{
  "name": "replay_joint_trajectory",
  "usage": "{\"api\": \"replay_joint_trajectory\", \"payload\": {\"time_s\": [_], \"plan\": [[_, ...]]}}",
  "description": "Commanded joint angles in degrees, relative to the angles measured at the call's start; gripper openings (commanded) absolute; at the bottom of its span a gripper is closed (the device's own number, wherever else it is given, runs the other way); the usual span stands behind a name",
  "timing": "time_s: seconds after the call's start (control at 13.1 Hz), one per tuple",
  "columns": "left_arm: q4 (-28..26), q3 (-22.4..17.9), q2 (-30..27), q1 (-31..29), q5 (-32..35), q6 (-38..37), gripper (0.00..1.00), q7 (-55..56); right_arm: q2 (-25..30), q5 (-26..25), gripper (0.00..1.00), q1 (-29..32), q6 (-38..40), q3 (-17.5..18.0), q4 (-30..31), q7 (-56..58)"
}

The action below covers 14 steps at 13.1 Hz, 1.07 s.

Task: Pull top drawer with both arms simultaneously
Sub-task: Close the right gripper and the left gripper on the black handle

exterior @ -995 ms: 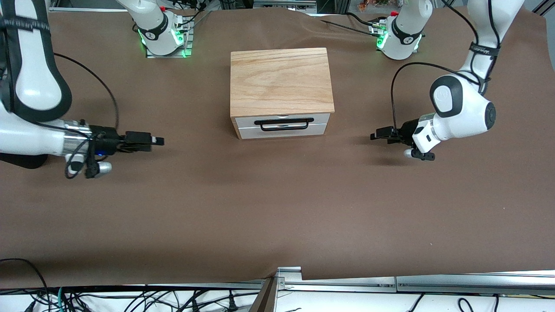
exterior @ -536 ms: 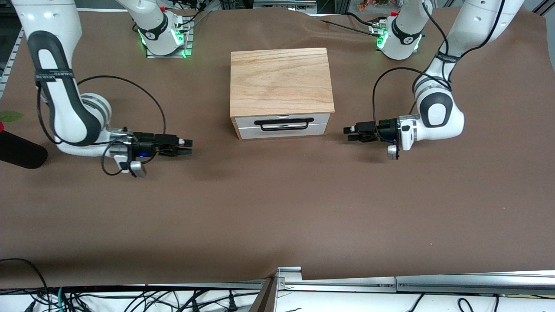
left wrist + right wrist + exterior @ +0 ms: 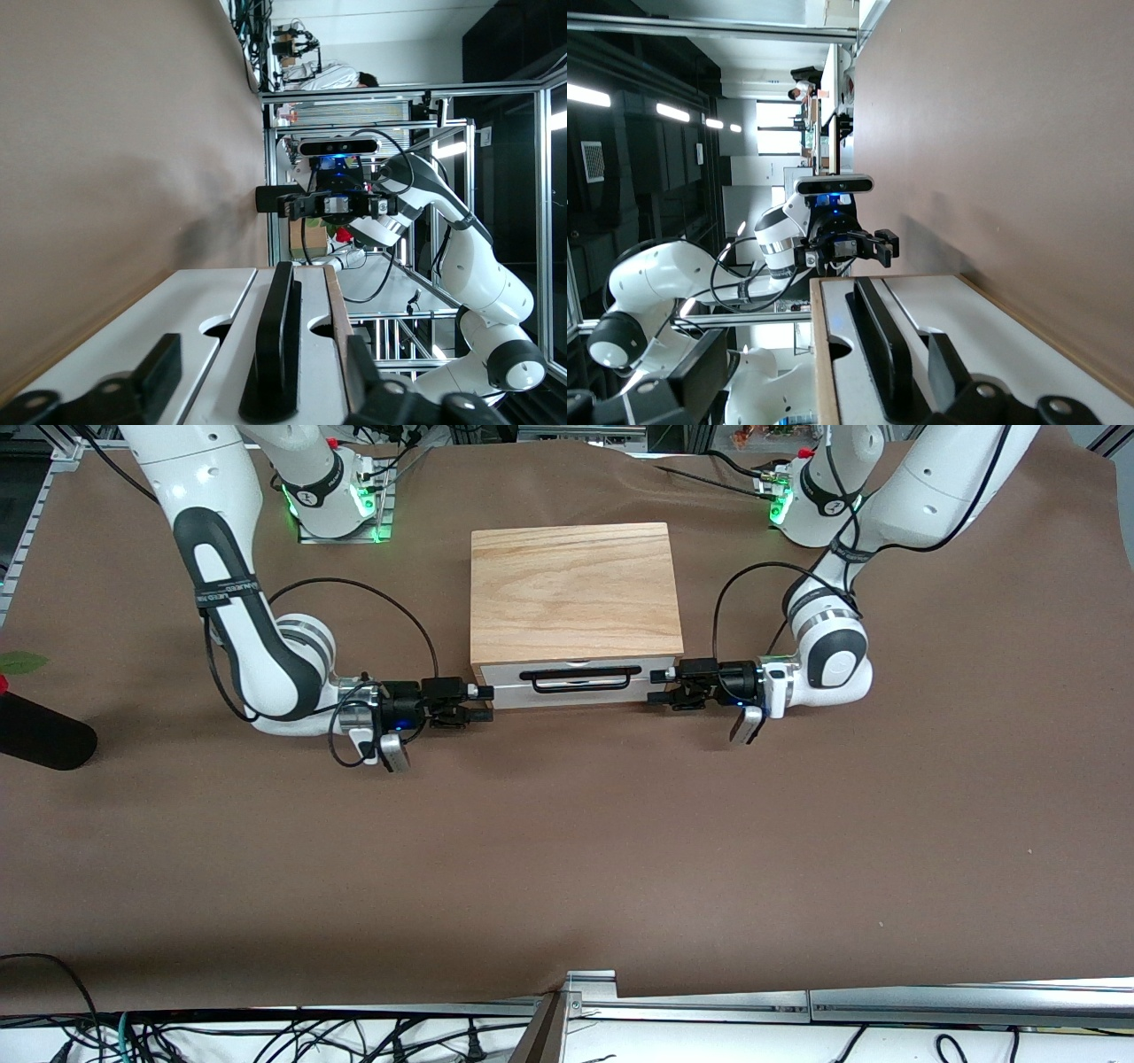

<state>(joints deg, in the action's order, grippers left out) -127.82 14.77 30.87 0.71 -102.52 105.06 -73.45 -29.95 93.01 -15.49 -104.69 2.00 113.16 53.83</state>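
Top drawer [image 3: 580, 680] closed in the cabinet [image 3: 574, 590], mid-bench [image 3: 567, 850]. Left tool [image 3: 658, 688] and right tool [image 3: 483, 702] flank the white front at either end, fingers parted, gripping nothing; handle [image 3: 580, 680] untouched.

Light grained wood cabinet top [image 3: 574, 589]; smooth white top drawer [image 3: 580, 681] front.

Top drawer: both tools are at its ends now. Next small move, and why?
Probably ease both tools inward onto the black handle. The top drawer looks shut, and the left tool and right tool, both open, flank the front panel at its ends without gripping the handle yet.
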Motion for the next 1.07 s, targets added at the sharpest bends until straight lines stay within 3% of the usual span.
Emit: {"api": "replay_joint_trajectory", "payload": {"time_s": [0.0,0.23,0.46,0.69,0.99], "plan": [[1.88,0.61,2.00,1.40,-3.37,-0.82,0.78,-3.62,-3.00,2.08,1.00,-1.91,-0.51,-0.16,-1.89,4.08],[1.88,2.54,2.36,2.10,-5.40,-0.73,0.74,-4.33,-6.51,7.70,1.00,-4.81,-0.96,-0.16,-3.37,9.17],[1.88,2.81,3.06,2.54,-5.49,-0.47,0.65,-7.22,-7.84,9.11,1.00,-6.39,-1.05,-0.16,-4.17,10.33],[1.88,2.81,3.76,2.72,-5.49,-0.29,0.47,-7.32,-7.93,9.30,0.97,-7.63,-1.05,-0.16,-4.26,10.51],[1.79,2.81,4.20,3.07,-5.32,-0.29,0.11,-7.32,-7.93,8.68,0.94,-7.63,-0.17,-0.16,-3.82,11.47]]}}
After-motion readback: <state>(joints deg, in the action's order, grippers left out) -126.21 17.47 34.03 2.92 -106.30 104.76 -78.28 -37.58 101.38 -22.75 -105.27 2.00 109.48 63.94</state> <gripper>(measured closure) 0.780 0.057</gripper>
